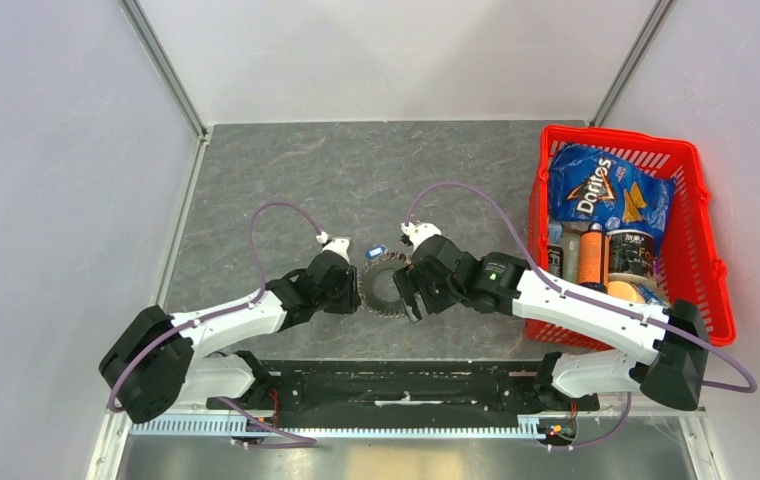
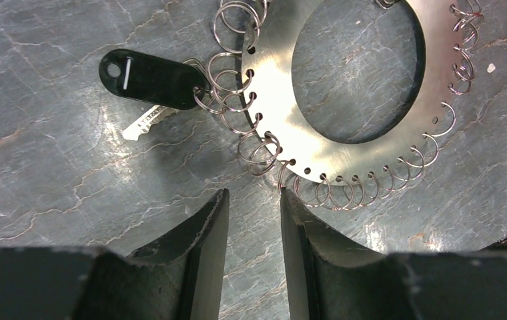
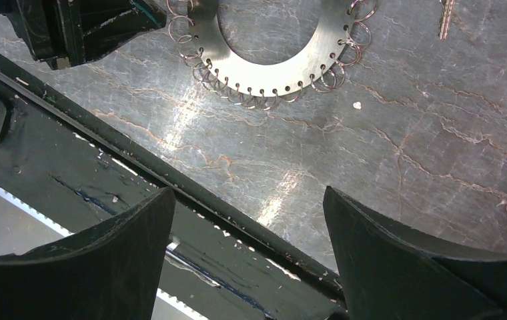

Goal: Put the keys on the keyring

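step: reaching for keyring (image 2: 269,79). black-head key (image 2: 151,77) touches its rim, attachment unclear. left gripper (image 2: 253,195) narrowly apart, empty; right gripper (image 3: 249,193) wide apart, empty. next: fine pinch on keyring rim.

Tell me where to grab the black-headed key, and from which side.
Grip the black head across its two long edges, from above, near its free holed end: it lies flat, and its other end sits among the wire loops of the keyring.
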Controlling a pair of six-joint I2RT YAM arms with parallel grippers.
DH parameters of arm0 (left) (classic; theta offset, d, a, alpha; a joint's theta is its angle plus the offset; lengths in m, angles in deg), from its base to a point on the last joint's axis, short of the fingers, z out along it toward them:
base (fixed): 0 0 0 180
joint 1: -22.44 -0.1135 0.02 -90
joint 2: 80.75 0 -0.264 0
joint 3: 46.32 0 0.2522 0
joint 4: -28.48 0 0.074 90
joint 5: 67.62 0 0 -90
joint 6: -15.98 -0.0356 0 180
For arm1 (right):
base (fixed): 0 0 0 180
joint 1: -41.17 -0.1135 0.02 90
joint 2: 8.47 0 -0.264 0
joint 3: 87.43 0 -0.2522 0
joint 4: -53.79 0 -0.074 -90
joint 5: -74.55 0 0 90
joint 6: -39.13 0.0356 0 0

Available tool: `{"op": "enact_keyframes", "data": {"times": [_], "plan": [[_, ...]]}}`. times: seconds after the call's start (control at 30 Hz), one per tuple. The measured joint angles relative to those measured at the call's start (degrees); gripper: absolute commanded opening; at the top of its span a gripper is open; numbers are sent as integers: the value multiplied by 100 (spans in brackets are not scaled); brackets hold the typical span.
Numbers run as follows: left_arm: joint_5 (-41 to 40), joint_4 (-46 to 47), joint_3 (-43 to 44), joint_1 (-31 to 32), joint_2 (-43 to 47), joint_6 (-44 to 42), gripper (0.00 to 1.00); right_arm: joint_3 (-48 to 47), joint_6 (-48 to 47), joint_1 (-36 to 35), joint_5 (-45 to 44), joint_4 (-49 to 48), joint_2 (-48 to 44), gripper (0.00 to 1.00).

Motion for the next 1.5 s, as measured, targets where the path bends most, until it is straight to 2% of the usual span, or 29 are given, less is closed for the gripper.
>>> {"op": "enact_keyframes", "data": {"times": [1.17, 1.5], "plan": [[579, 542, -127, 0, -229, 13, 34, 74, 39, -13, 0, -2, 72, 90], [588, 763, -140, 0, -529, 94, 23, 76, 61, -28, 0, -2, 39, 90]]}}
